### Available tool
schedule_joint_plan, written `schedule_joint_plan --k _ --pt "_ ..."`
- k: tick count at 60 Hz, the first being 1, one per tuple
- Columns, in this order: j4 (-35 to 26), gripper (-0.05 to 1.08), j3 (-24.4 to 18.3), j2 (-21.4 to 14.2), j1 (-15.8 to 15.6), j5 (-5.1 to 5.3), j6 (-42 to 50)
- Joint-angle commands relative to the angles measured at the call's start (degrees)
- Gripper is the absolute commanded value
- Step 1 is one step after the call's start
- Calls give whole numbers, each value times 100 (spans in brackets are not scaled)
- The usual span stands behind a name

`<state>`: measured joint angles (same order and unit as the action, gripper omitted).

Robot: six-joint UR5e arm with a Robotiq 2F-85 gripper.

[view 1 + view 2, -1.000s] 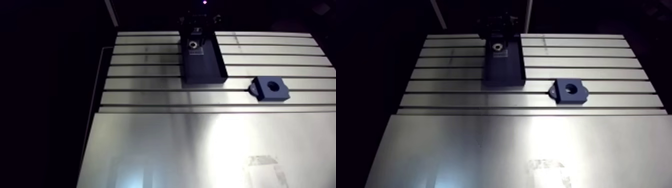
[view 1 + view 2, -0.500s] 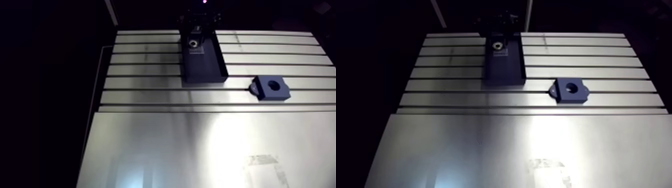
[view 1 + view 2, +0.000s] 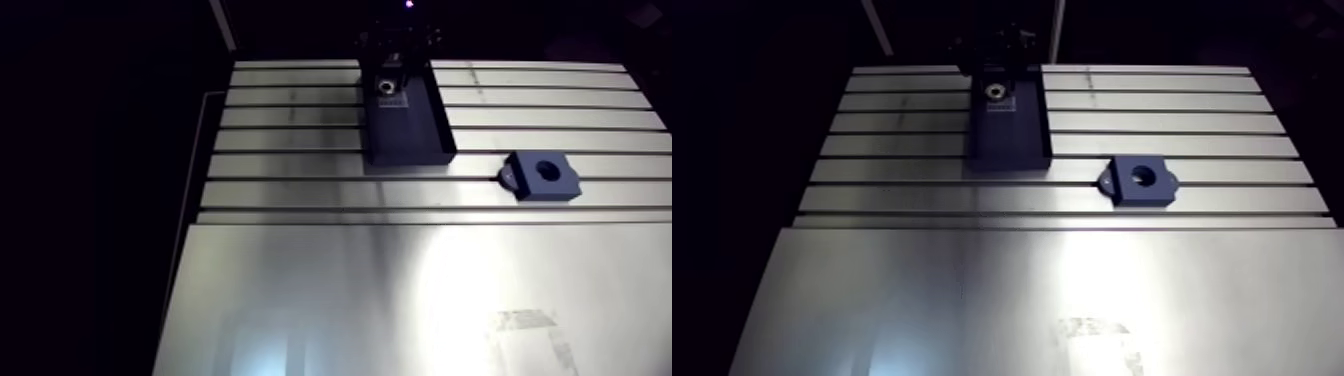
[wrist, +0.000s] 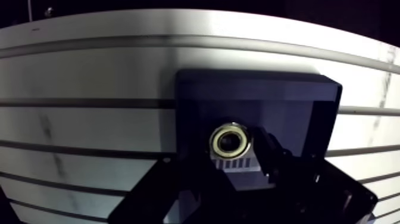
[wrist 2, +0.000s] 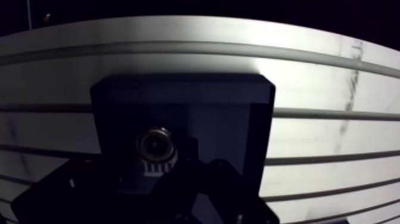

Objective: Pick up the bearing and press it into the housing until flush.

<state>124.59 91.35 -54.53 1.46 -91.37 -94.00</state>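
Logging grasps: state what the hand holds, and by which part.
Nothing, it seems. The bearing lies in the tray, and the hand hangs open over it.

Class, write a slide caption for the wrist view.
Gripper over a metal bearing lying in a dark tray on the slotted table.

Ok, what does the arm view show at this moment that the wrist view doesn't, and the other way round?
Only the arm view shows the dark blue housing block with a round bore, lying on the table apart from the tray.
Only the wrist view shows the two-finger gripper closely enough to read: fingers apart, flanking the bearing.
Both show the silver ring bearing sitting in the dark rectangular tray on the slotted aluminium table.
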Motion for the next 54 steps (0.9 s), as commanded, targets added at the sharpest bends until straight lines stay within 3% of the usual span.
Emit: schedule_joint_plan --k 1,54 --pt "0 49 1 0 -12 1 0" --pt "0 56 9 0 4 1 -48"
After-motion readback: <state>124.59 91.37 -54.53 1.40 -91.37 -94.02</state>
